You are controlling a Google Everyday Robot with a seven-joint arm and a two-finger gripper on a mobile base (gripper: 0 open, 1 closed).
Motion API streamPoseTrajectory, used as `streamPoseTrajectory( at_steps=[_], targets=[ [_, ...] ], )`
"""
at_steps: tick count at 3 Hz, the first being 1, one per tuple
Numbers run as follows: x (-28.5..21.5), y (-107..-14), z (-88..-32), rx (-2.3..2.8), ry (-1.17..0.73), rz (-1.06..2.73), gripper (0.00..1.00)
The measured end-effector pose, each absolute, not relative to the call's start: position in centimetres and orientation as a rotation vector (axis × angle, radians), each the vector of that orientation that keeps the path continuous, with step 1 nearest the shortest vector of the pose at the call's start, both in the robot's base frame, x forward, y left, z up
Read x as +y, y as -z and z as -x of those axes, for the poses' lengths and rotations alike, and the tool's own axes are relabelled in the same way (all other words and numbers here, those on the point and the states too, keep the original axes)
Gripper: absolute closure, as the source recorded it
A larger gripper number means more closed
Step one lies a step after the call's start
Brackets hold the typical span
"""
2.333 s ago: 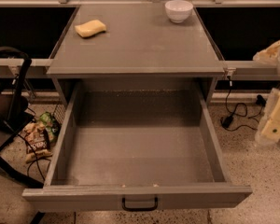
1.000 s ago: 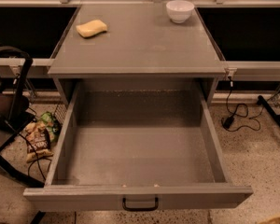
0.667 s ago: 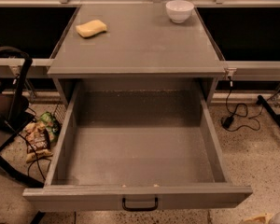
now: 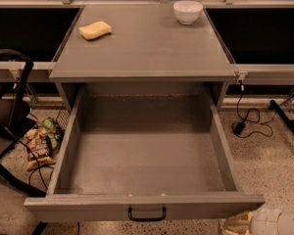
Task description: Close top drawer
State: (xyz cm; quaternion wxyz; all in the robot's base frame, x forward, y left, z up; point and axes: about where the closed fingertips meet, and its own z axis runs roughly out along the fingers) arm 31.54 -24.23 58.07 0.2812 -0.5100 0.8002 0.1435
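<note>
The top drawer (image 4: 144,207) is a wide, deep grey box pulled fully out of the grey cabinet (image 4: 144,48). Its inside is bare and its front panel is nearest the camera. A small black bar handle (image 4: 147,215) sits at the middle of that panel. My gripper (image 4: 238,224) shows as a pale beige shape at the bottom right corner, just below and to the right of the drawer's front panel. A white arm segment (image 4: 277,223) lies beside it. The gripper is well right of the handle.
A yellow sponge (image 4: 95,30) and a white bowl (image 4: 187,11) sit on the cabinet top. Snack bags (image 4: 38,146) and a black chair frame (image 4: 10,106) are on the floor at the left. Cables (image 4: 245,119) and a black stand leg (image 4: 286,124) lie at the right.
The arm was at the right edge, then dropped almost out of view. It now comes in at the bottom right corner beside the drawer front. The drawer has not moved.
</note>
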Motion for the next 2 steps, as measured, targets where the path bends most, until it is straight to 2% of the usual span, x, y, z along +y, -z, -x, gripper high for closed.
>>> streamPoseTrajectory(
  at_steps=[2],
  targets=[
    [-20.7,-60.2,-35.0,2.083,-0.347,1.344,1.0]
  ],
)
